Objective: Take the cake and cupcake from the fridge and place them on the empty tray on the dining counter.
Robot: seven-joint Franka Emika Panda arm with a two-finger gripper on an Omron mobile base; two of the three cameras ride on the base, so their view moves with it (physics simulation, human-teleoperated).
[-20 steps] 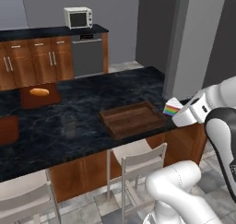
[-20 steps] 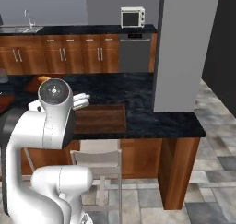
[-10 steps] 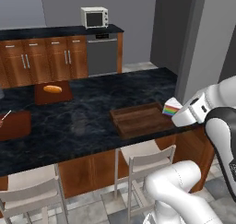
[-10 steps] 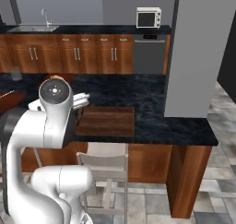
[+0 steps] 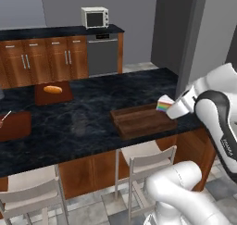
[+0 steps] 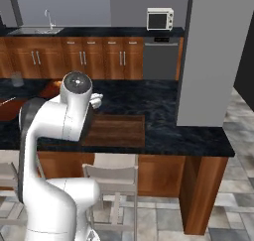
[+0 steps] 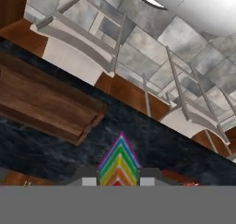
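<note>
The cake point(image 5: 163, 104), a white-frosted wedge with rainbow layers, is clamped in my gripper point(image 5: 166, 108), which is shut on it just above the right end of the brown wooden tray point(image 5: 139, 121). In the hand view the rainbow tip of the cake point(image 7: 119, 163) rises between the two finger tips of the gripper point(image 7: 119, 179), over the black marbled dining counter point(image 7: 55, 154), with the tray point(image 7: 41, 103) to the left. The tray point(image 6: 119, 131) lies bare on the dining counter point(image 6: 163, 111), partly behind my arm.
A flat board with a bread loaf point(image 5: 53, 90) and another brown board point(image 5: 14, 125) lie further left on the dining counter point(image 5: 83, 122). Chairs point(image 5: 143, 157) stand under its near edge. A grey pillar point(image 6: 208, 56) rises at its right end. A microwave point(image 5: 95, 17) sits on the back counter.
The whole scene has slid to the right in both base views, so the base has moved. The cake has stayed in the shut gripper near the tray's right end.
</note>
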